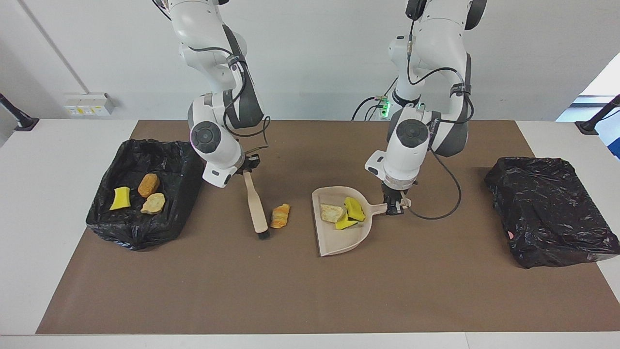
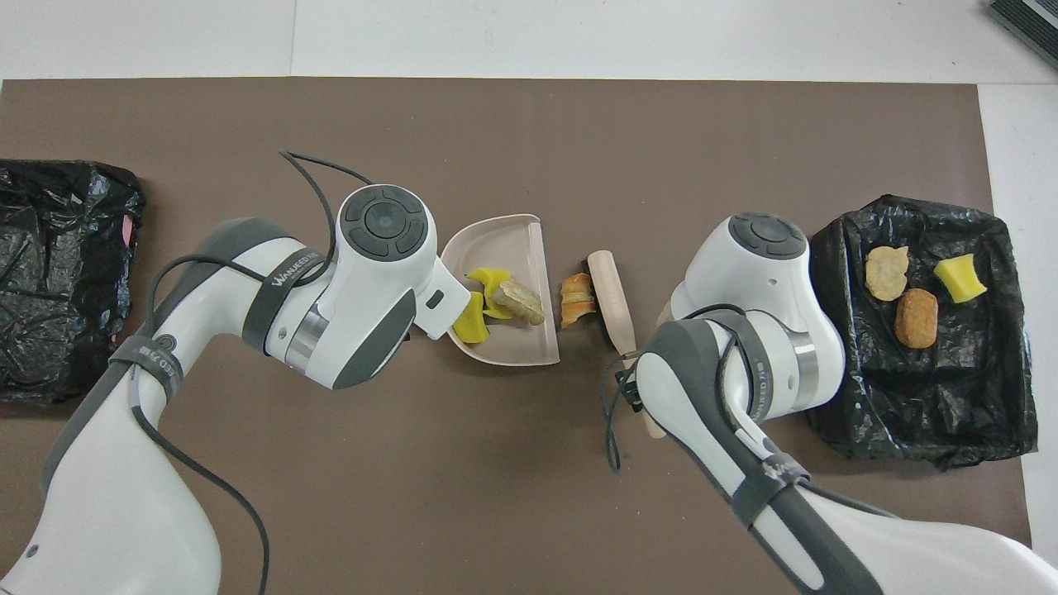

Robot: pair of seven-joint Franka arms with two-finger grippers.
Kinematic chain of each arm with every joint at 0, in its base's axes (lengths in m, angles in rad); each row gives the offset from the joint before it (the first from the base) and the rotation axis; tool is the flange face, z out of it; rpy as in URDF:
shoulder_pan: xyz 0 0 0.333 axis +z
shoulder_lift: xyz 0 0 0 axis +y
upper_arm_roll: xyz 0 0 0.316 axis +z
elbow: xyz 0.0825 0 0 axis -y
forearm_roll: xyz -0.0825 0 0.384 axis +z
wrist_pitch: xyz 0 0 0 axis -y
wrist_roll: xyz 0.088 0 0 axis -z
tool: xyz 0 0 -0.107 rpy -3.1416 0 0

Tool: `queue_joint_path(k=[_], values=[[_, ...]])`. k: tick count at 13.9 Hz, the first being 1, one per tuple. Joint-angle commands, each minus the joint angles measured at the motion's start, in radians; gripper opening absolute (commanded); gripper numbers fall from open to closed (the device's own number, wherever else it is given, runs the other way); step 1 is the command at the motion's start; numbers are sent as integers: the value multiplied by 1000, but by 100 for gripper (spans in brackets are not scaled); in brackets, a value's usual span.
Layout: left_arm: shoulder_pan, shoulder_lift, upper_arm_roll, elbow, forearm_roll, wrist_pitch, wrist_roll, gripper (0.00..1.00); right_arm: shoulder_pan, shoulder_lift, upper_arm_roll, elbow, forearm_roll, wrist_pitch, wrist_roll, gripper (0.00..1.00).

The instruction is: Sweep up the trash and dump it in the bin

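Your left end effector (image 1: 395, 207) is clenched on the dustpan (image 1: 341, 237) handle; a tan piece (image 1: 332, 213) and two yellow bits (image 1: 354, 209) lie in it. Your right end effector (image 1: 250, 165) grips the brush (image 1: 255, 206), with the striped piece (image 1: 280, 215) just beside its bristles. Three pieces (image 1: 145, 194) sit in the bin (image 1: 164, 213).

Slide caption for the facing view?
Right gripper holds brush beside striped chunk; left gripper holds loaded dustpan.

White table (image 1: 58, 232) with brown mat (image 1: 310, 291), two black-lined bins (image 1: 145, 198) (image 1: 552, 208), striped bread piece (image 1: 280, 216)
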Motion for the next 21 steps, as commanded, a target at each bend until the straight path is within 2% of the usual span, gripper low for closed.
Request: queue_joint_path(k=[1,3,5,6,8,11,13,15,16,18,21], values=[[-35,-42,8,-48,23,-1,-27,0,46,-26,4,-21,120,19,93,0],[-23,-46,3,-90,20,89,-13,0,56,-26,4,4,197,15,133,0],[-3,-54,2,-114,-6,144,34,0,45,-41,3,39,195,-11,157,0],[16,-50,2,-111,-71,151,80,0,45,-54,-2,44,183,-25,158,0],[65,-43,3,-111,-218,186,205,0,40,-74,-10,50,128,-54,158,0],[114,-42,3,-94,-302,203,335,0,27,-147,-10,53,-5,-102,225,0],[131,-48,6,-47,-303,154,341,0,25,-192,-7,65,-62,-154,259,0],[155,-50,14,19,-291,64,344,0,30,-232,1,61,-64,-187,336,0],[169,-53,14,53,-281,16,346,0,46,-250,9,50,-64,-209,374,0],[204,-53,14,129,-255,-91,344,0,143,-299,16,1,-62,-195,494,0],[243,-72,17,221,-181,-211,368,0,194,-341,19,-68,-20,-174,526,0]])
